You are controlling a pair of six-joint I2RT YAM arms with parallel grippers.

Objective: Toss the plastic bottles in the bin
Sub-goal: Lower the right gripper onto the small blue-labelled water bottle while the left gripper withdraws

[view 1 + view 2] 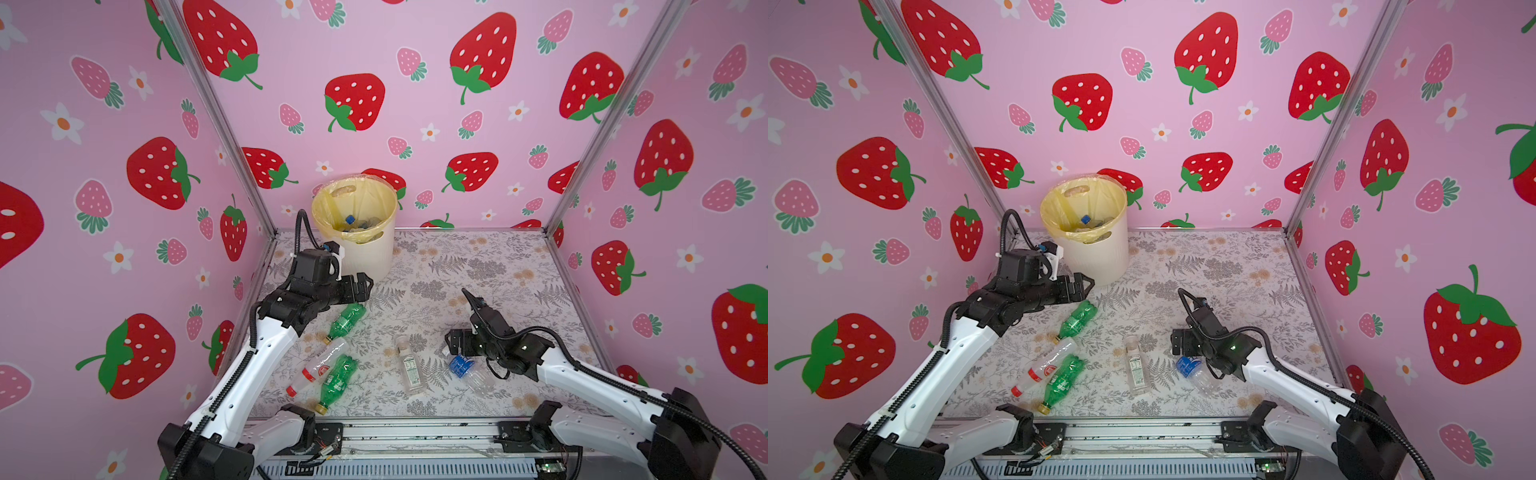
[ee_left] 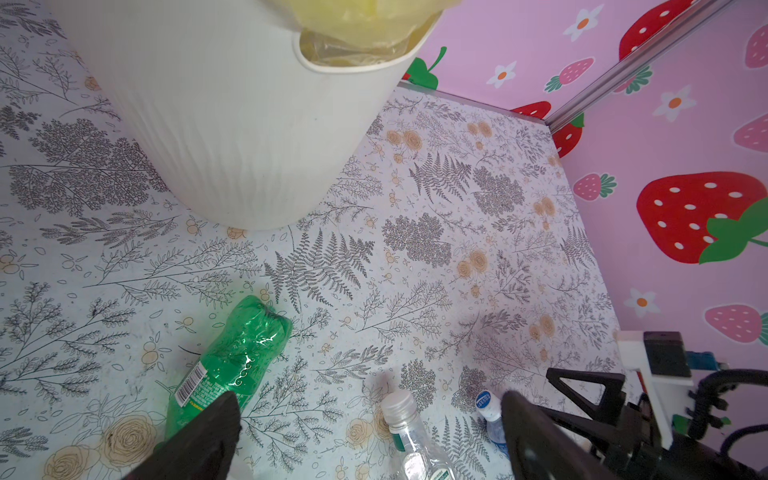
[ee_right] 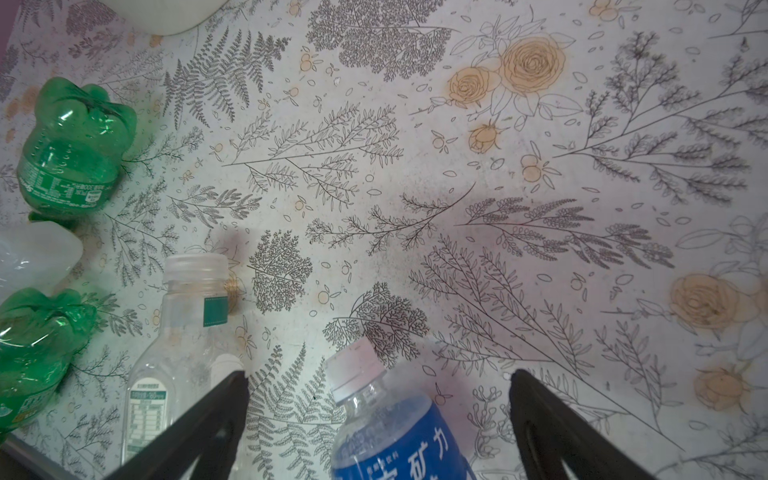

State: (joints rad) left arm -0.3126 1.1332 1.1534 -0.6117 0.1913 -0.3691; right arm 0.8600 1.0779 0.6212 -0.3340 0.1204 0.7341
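Pink strawberry-print walls (image 1: 415, 83), aluminium corner posts (image 1: 615, 114), grey floral-print tabletop (image 1: 478, 266)

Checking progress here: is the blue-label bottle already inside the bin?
No, the blue-label bottle lies on the table, apart from the bin.

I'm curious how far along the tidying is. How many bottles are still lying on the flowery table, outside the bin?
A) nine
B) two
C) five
C: in a top view five lie on the table: the far green bottle, the near green bottle, the red-labelled bottle, the white-labelled clear bottle and the blue-labelled bottle.
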